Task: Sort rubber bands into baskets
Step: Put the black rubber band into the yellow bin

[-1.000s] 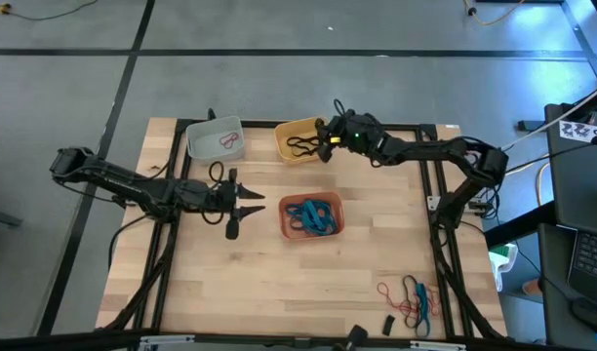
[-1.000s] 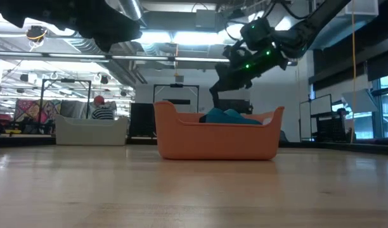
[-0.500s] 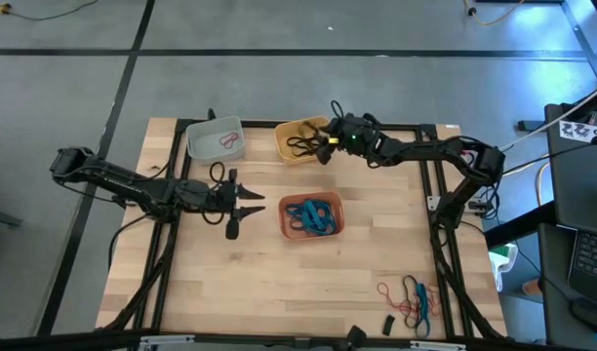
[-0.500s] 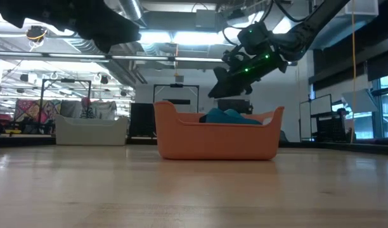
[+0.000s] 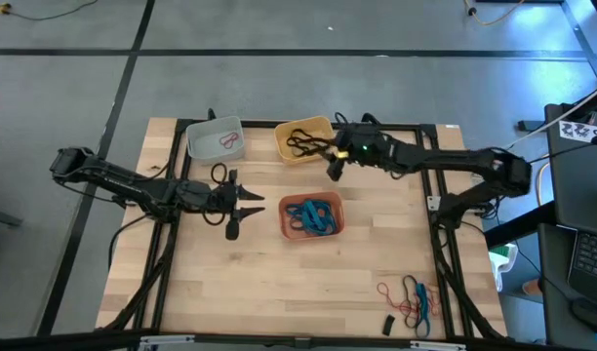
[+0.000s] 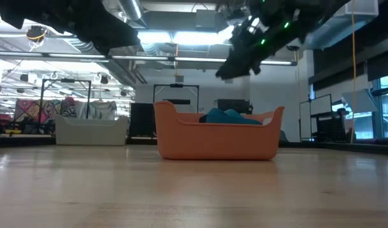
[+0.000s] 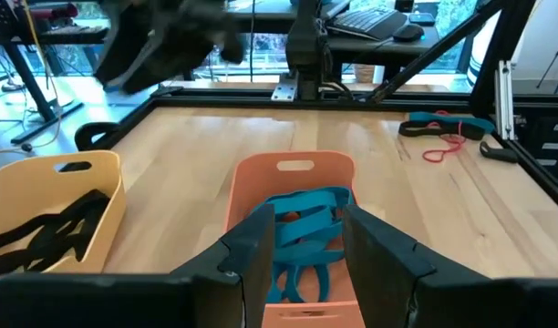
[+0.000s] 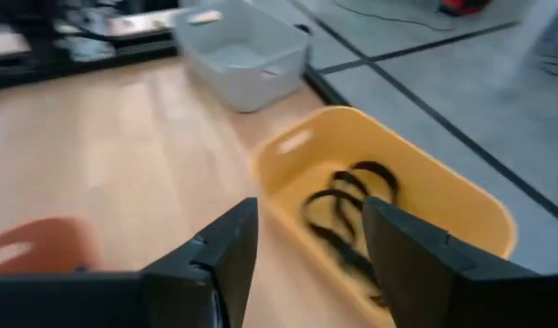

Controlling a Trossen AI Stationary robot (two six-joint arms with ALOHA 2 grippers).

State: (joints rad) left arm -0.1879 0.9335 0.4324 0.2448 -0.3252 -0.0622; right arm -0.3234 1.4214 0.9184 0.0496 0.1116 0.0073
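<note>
Three baskets stand on the wooden table. The grey-white basket point(image 5: 213, 136) at the far left holds a red rubber band point(image 5: 229, 141). Beside it, the yellow basket point(image 5: 291, 129) holds black bands point(image 8: 352, 205). The salmon basket point(image 5: 312, 231) in the middle holds blue bands point(image 7: 302, 237). My right gripper point(image 8: 308, 219) hangs open above the table just off the yellow basket's near right corner point(image 5: 333, 168), holding nothing. My left gripper point(image 7: 306, 223) waits open to the left of the salmon basket point(image 5: 255, 205), pointing at it.
A loose heap of red, blue and black bands point(image 5: 412, 298) lies near the table's front right corner, with a small black piece point(image 5: 387, 323) beside it. Black frame rails point(image 5: 430, 185) run along the table's sides. Bare wood lies in front of the salmon basket.
My right gripper has drawn back from over the yellow basket toward the table's near edge and has risen, tipping more level. The black bands lie in the yellow basket.
</note>
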